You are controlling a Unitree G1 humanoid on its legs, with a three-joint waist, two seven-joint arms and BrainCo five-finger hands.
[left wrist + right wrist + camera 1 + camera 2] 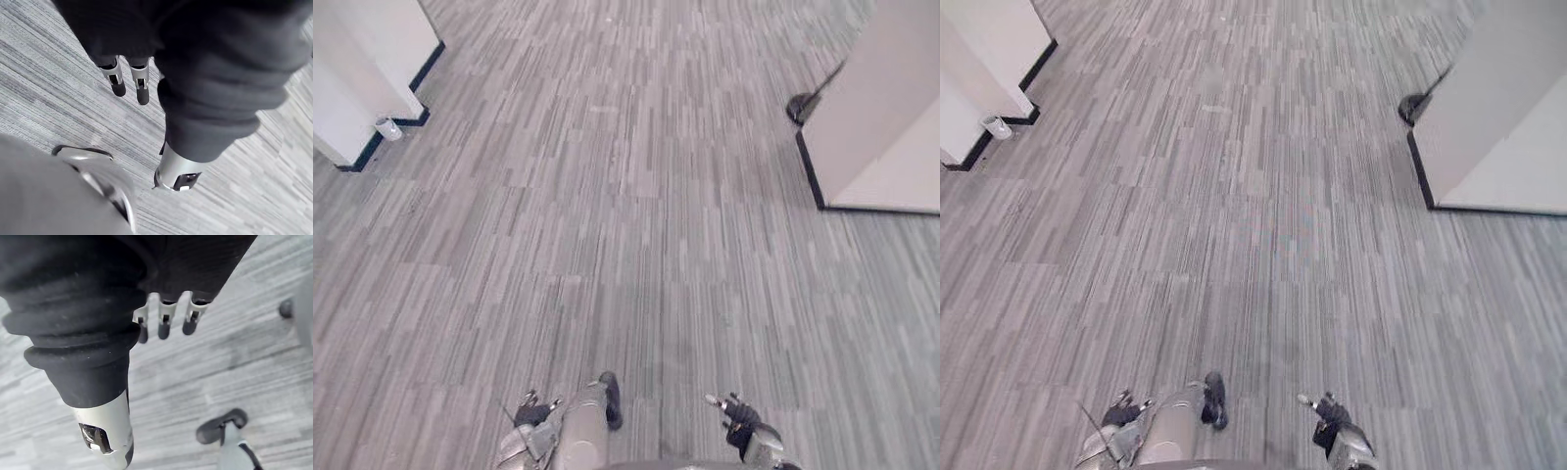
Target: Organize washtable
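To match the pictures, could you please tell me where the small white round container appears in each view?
Left eye view: small white round container far left, at the white wall corner's dark-edged base.
Right eye view: the container nearer the left edge, same corner.
Left wrist view: left hand above grey striped carpet.
Right wrist view: right hand above it.
Shared landmark: that carpet.

Two white partitions (pixel 362 49) (pixel 886 108). One small white container (pixel 387 128). One dark object (pixel 800 106). One left hand (pixel 142 89), one right hand (pixel 165 326).
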